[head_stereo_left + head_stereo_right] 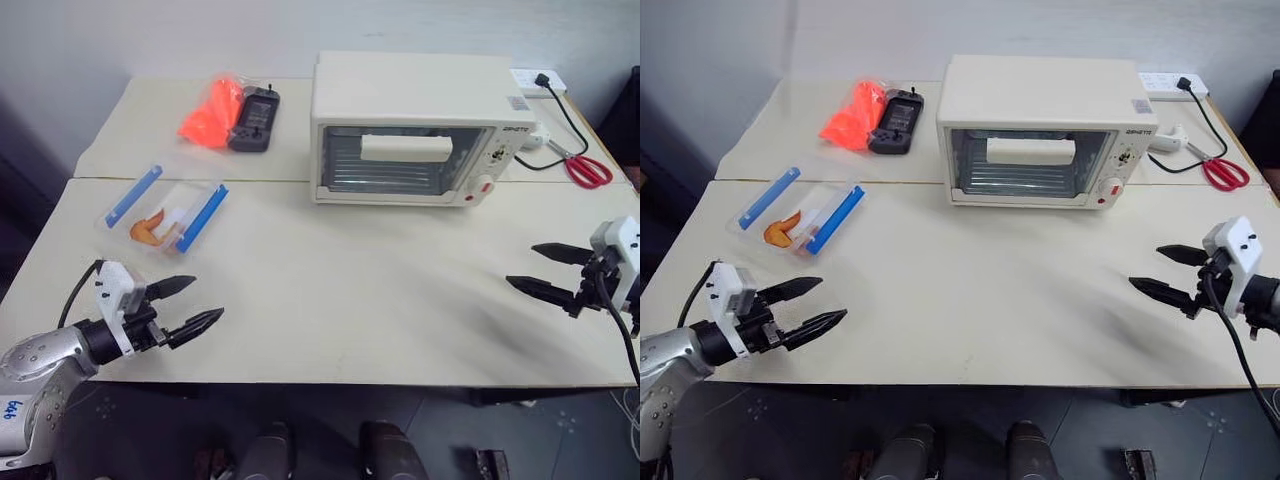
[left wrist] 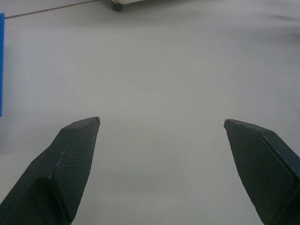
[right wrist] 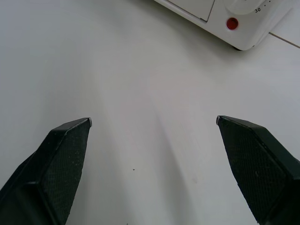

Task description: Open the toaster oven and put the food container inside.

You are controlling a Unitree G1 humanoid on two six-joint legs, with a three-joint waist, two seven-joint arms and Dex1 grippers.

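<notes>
The oven [image 1: 410, 130] sits at about 12 o'clock on the tabletop [image 1: 350, 290], toward the far edge, its glass door closed and its bar handle [image 1: 405, 149] lying across the upper part of the glass. A white knob [image 1: 484, 186] sits at the lower right of its front.

The container [image 1: 165, 209] lies at about 10 o'clock, well apart from the oven, flat on the tabletop, with a blue clip bar along each long side and orange food showing through the clear plastic.

Beyond the container, at about 11 o'clock, an orange bag [image 1: 212, 112] lies just beside a black device [image 1: 254, 119]. At about 2 o'clock, right of the oven, are red-handled scissors [image 1: 586, 169] and a white power strip [image 1: 538, 81] with a black cable.

The left end effector [image 1: 190, 305] hovers at about 8 o'clock near the front edge, fingers spread wide apart, holding nothing. The right end effector [image 1: 532, 268] hovers at about 4 o'clock, fingers likewise wide apart and empty.
</notes>
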